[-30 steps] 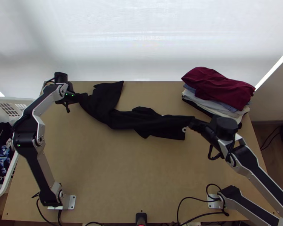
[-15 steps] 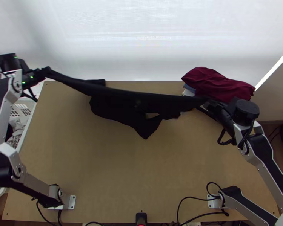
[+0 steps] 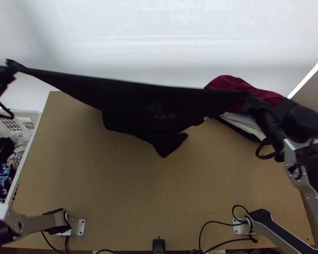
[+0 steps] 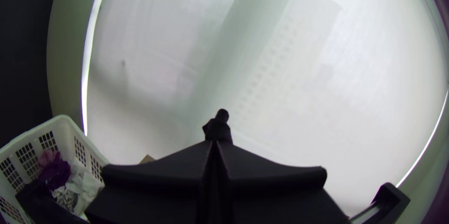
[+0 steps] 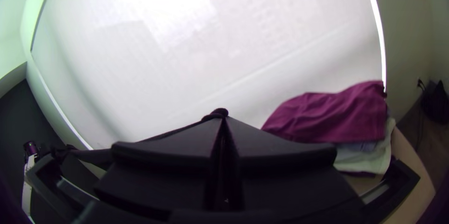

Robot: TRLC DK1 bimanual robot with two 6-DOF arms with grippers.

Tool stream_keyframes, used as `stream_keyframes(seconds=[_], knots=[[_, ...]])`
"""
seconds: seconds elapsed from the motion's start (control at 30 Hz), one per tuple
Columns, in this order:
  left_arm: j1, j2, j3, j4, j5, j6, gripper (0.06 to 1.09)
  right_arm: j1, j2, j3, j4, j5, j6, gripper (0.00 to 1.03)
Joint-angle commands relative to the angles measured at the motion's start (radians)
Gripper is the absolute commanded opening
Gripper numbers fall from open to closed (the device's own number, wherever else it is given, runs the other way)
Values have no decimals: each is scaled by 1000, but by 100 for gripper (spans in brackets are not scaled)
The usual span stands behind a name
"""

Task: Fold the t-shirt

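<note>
The black t-shirt (image 3: 138,101) hangs stretched between both grippers above the table's back half, its lower part drooping toward the tabletop. My left gripper (image 3: 10,67) holds one end, up at the far left beyond the table's edge. At the other end, my right gripper (image 3: 253,101) grips the cloth in front of the clothes stack. In the left wrist view the left gripper (image 4: 215,143) is shut on a small bunch of black cloth (image 4: 219,128). The right gripper (image 5: 224,119) is likewise shut on black cloth (image 5: 217,112) in its wrist view.
A stack of folded clothes with a dark red one (image 3: 231,84) on top lies at the table's back right. The white basket (image 3: 29,148) with assorted clothes stands off the left side. Bare tabletop (image 3: 159,194) spans the front, with arm bases at both front corners.
The left gripper has moved far left, the right gripper right and toward the back. The shirt, lying long and bunched on the table earlier, is now pulled taut and raised between them.
</note>
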Motion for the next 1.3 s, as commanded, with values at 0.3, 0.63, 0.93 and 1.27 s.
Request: stream_keyframes(seconds=[0.3,0.63,0.93,1.27], knots=[[90,-174,15,151,-7,-59,10,52,-28,84,446,49,-467,3],[119,-200,18,296,-7,-61,10,60,29,219,575,44,-834,3],[73,-120,30,450,-31,-64,10,32,168,266,657,35,-888,3],[6,90,159,553,-108,-74,10,-28,512,637,671,82,-740,3]])
